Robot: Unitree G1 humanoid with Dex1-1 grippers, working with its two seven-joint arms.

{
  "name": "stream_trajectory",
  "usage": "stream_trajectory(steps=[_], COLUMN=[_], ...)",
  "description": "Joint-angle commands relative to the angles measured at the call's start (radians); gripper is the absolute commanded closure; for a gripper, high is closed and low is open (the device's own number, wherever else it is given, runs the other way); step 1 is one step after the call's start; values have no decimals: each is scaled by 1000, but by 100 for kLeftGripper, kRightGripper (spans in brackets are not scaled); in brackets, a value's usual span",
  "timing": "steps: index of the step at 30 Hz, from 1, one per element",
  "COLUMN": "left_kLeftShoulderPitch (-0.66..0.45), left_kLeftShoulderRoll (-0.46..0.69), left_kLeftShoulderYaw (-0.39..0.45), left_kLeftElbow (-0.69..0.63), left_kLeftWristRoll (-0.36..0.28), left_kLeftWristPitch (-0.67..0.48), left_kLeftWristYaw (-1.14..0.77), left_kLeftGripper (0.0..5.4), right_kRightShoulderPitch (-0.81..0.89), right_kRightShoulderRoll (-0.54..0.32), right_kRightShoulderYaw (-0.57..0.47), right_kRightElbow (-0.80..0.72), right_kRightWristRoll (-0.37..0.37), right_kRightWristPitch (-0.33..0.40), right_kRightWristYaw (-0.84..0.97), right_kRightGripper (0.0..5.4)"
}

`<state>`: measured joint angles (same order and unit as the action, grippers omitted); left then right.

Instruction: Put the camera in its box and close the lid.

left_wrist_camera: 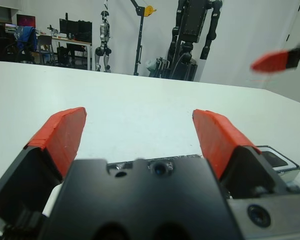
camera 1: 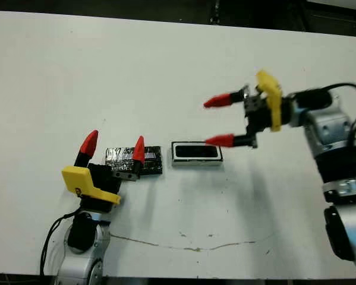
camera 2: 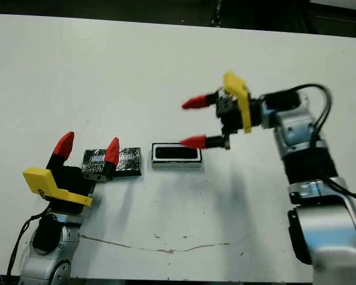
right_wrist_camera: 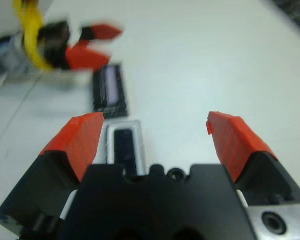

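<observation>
Camera (camera 1: 197,152) lies in box (camera 1: 197,162); lid (camera 1: 122,158) (partly hidden) behind left gripper (camera 1: 114,143).

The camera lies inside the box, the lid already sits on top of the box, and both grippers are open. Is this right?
Not quite. The lid is not on the box; the left eye view shows it lying on the table beside the box, near the left gripper. The rest holds: the camera lies inside the box, and both the left and the right gripper are open.
</observation>
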<state>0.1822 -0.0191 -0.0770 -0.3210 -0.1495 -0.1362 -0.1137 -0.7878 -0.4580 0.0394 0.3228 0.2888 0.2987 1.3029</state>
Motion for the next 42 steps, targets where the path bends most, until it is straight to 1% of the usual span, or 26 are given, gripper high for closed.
stream_trajectory(steps=[1,3,5,8,10,13,15,17,18,22,25,28,33,38,42], left_kLeftShoulderPitch=[-18,-50,-89,-149,-191,-271,-321,-383,-413,-510,-589,-663,-738,-748,-740], left_kLeftShoulderRoll=[61,132,199,328,413,567,652,727,754,784,788,782,773,749,715], left_kLeftShoulderYaw=[43,77,114,164,187,196,190,169,157,120,85,44,-42,-90,-110], left_kLeftElbow=[0,-13,-26,-69,-91,-91,-82,-56,-36,54,142,248,364,423,485], left_kLeftWristRoll=[4,9,-23,-81,-113,-114,-116,-122,-128,-163,-205,-233,-220,-190,-166], left_kLeftWristPitch=[-19,-11,13,107,169,212,248,276,284,308,321,313,348,342,272], left_kLeftWristYaw=[-37,-81,-134,-233,-300,-435,-516,-608,-651,-773,-892,-1026,-1180,-1226,-1254], left_kLeftGripper=[0,0,0,0,0,0,0,0,0,0,0,0,0,0,0], right_kRightShoulderPitch=[159,276,390,572,676,812,875,921,939,980,977,975,975,972,973], right_kRightShoulderRoll=[1,40,75,109,133,174,207,245,259,279,284,284,277,275,273], right_kRightShoulderYaw=[-106,-170,-219,-260,-277,-285,-292,-296,-297,-281,-264,-252,-234,-226,-227], right_kRightElbow=[-162,-268,-373,-538,-601,-643,-640,-616,-605,-584,-548,-541,-551,-553,-557], right_kRightWristRoll=[24,34,55,86,116,135,158,166,167,161,144,143,134,144,141], right_kRightWristPitch=[57,48,62,72,23,-85,-149,-229,-254,-275,-331,-338,-331,-337,-335], right_kRightWristYaw=[-216,-362,-473,-579,-589,-592,-593,-598,-605,-652,-655,-674,-703,-712,-720], right_kRightGripper=[1,21,46,88,114,160,189,222,235,294,344,386,464,535,538])
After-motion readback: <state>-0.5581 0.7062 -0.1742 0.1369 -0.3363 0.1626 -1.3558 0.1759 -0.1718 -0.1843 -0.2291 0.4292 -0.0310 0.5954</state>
